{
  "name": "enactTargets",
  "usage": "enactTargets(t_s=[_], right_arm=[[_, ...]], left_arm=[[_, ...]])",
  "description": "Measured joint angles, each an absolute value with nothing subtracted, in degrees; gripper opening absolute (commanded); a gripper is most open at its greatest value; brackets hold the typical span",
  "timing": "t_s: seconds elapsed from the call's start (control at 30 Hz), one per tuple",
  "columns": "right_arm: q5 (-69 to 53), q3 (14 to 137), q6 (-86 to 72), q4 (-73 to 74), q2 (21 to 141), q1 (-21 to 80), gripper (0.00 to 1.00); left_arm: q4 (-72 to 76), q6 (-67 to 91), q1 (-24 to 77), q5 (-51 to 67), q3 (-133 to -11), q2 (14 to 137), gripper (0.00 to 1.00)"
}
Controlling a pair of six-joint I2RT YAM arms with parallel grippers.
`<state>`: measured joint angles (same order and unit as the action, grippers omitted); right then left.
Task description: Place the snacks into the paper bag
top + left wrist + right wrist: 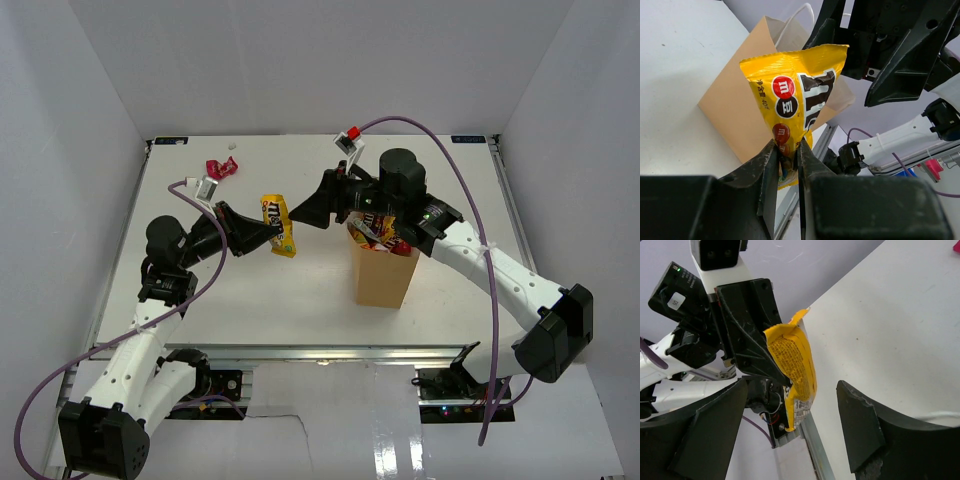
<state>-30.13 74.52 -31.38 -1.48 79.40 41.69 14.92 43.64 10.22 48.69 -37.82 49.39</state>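
You see the paper bag (381, 278) upright, right of centre on the table (290, 295), with packets (378, 233) inside. To its left, your left gripper (268, 233) pinches the held packet (279, 224). The stray packet (221, 168) lies behind, far left.

The left arm (135, 352) and right arm (500, 272) share white link shells with black joint housings. A purple cable (468, 200) trails along each, the right one arcing above the paper bag (383, 282). The fingers (765, 172) are matte black and wedge-shaped. Left of the paper bag, the left wrist's black housing carries a green light (678, 269) and a white sticker (674, 301)
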Motion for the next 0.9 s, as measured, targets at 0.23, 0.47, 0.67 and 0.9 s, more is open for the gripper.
enactTargets(t_s=[0.23, 0.47, 0.67, 0.9], right_arm=[[-30.15, 74.70, -33.26, -3.68, 81.14, 44.38, 0.76], [-29.54, 74.91, -33.04, -4.56, 82.76, 46.50, 0.71], [-28.49, 75.99, -32.36, -4.73, 85.25, 46.98, 0.49], [-28.27, 77.12, -31.42, -4.93, 85.86, 46.94, 0.25]], left_arm=[[14.41, 45.93, 10.66, 48.69, -35.83, 47.64, 0.13], [14.44, 46.81, 12.10, 48.73, -35.90, 48.21, 0.13], [14.20, 47.46, 12.93, 48.93, -35.94, 48.64, 0.22], [14.26, 47.81, 13.21, 48.88, -35.94, 47.86, 0.40]])
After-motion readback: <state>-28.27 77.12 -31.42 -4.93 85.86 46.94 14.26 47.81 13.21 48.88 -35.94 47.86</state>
